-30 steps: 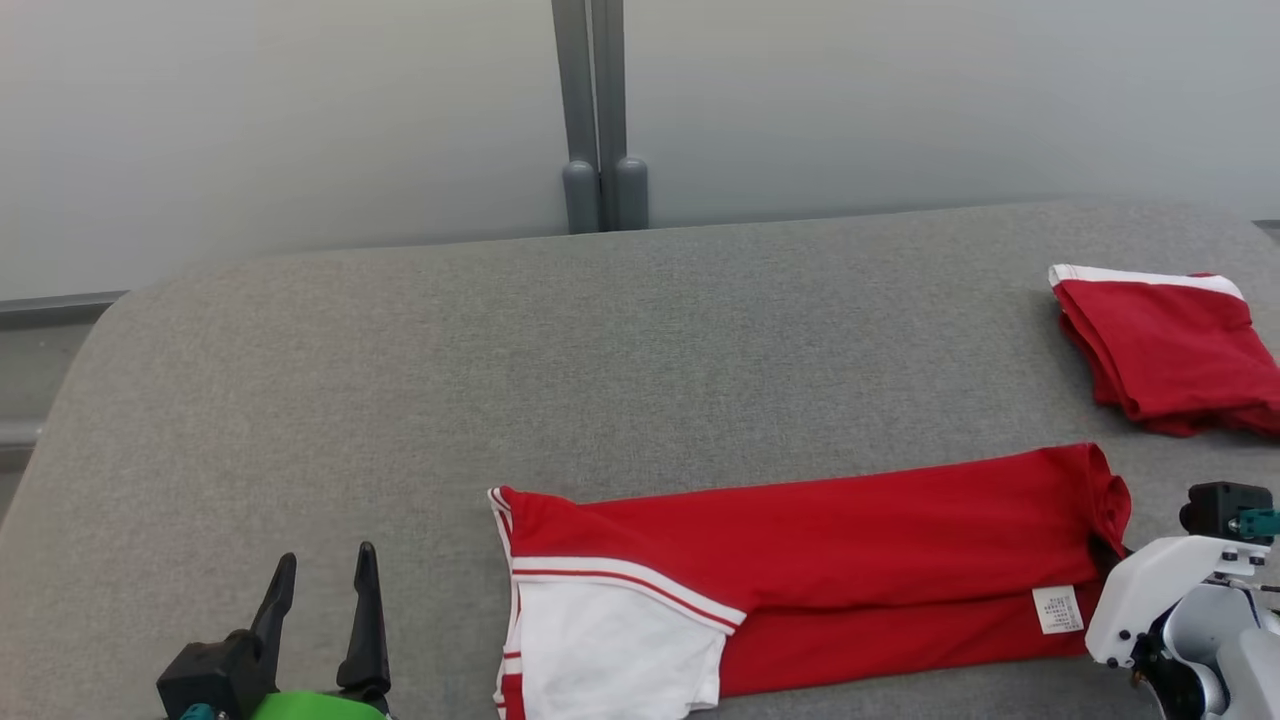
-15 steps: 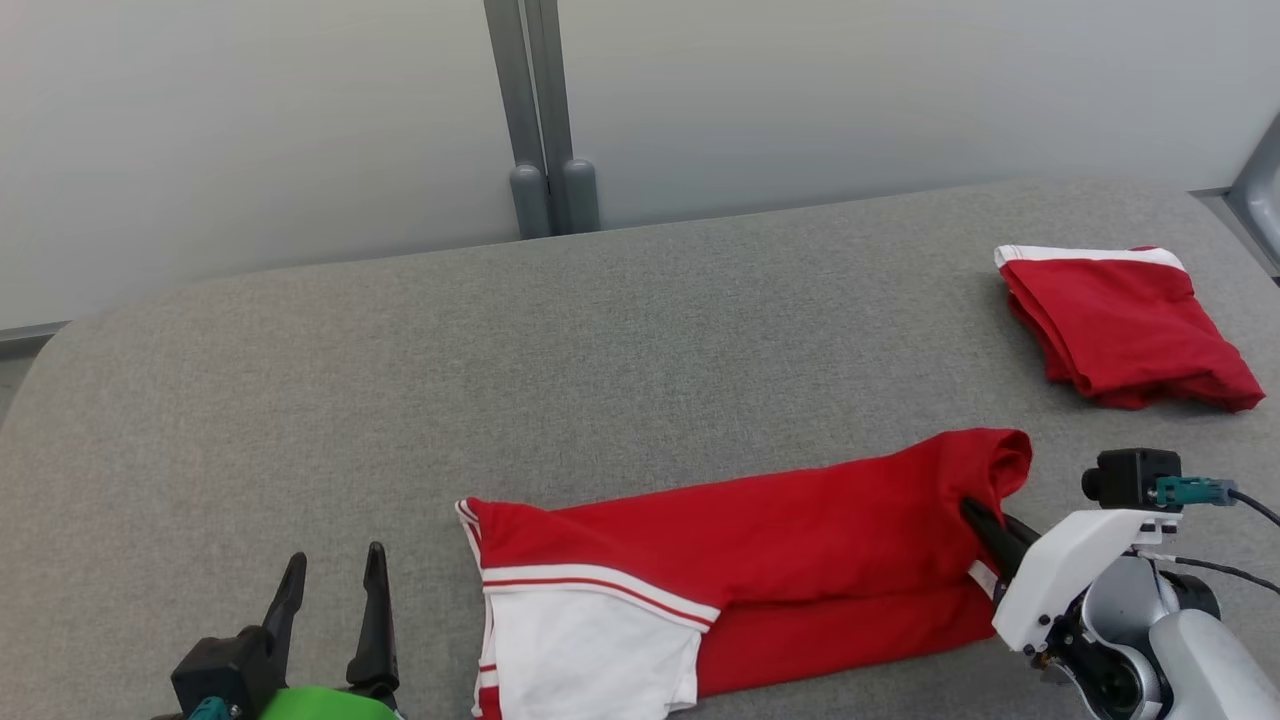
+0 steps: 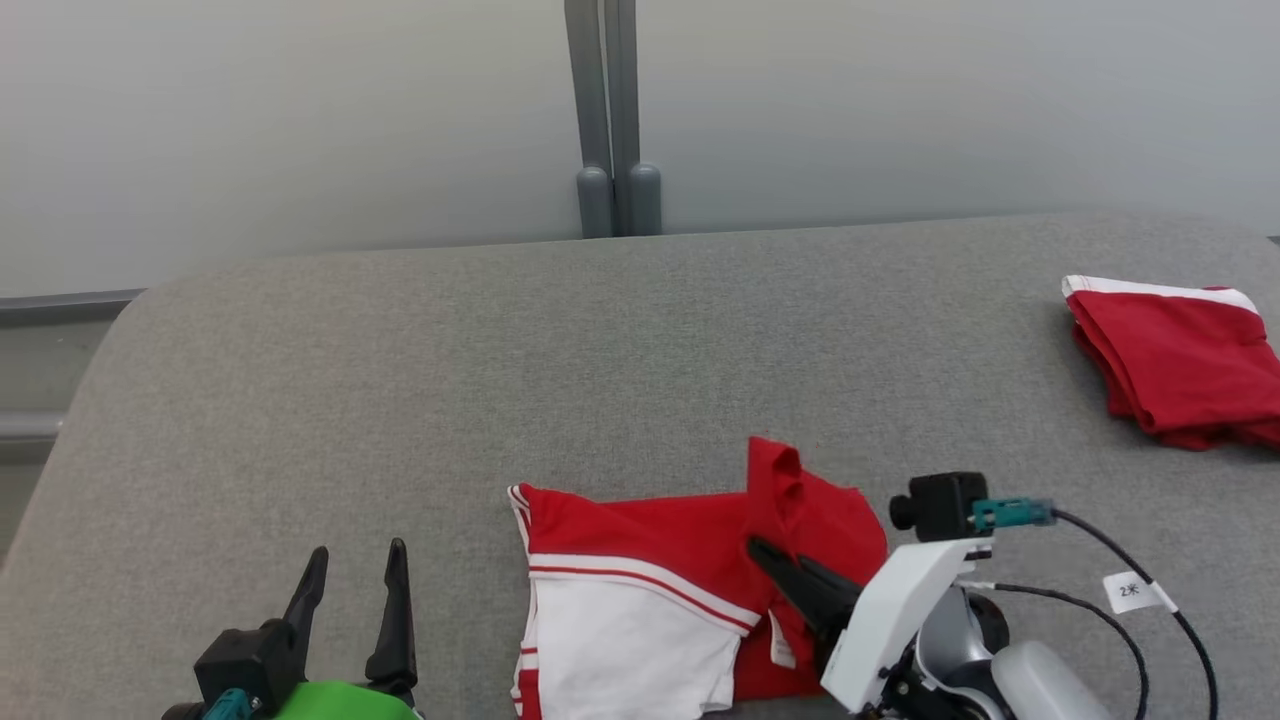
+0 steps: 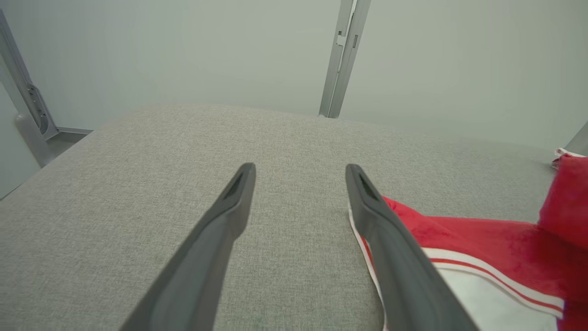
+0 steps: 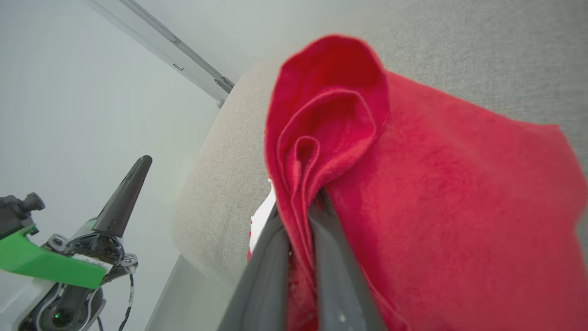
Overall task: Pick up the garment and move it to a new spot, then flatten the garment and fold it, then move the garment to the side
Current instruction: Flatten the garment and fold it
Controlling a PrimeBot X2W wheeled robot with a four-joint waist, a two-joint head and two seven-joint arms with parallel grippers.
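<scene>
The garment (image 3: 640, 540) is a red top with a white panel and stripes, lying near the front edge of the grey padded surface (image 3: 450, 380). Its right end is lifted and doubled back toward the left. My right gripper (image 3: 762, 548) is shut on that lifted red edge; in the right wrist view the fabric (image 5: 436, 193) bunches up between the two fingers of the gripper (image 5: 301, 209). My left gripper (image 3: 355, 590) stands open at the lower left, apart from the cloth. In the left wrist view it (image 4: 298, 172) holds nothing, and the garment (image 4: 482, 239) lies just right of it.
A second red garment (image 3: 1170, 360), folded with a white band, lies at the far right of the surface. A grey post (image 3: 610, 120) rises behind the back edge against a pale wall. A tagged cable (image 3: 1130, 590) trails from my right wrist.
My right gripper has carried the garment's right end up and to the left, over the rest of the cloth, so it now lies much shorter. The head camera swung meanwhile. The left gripper stayed put.
</scene>
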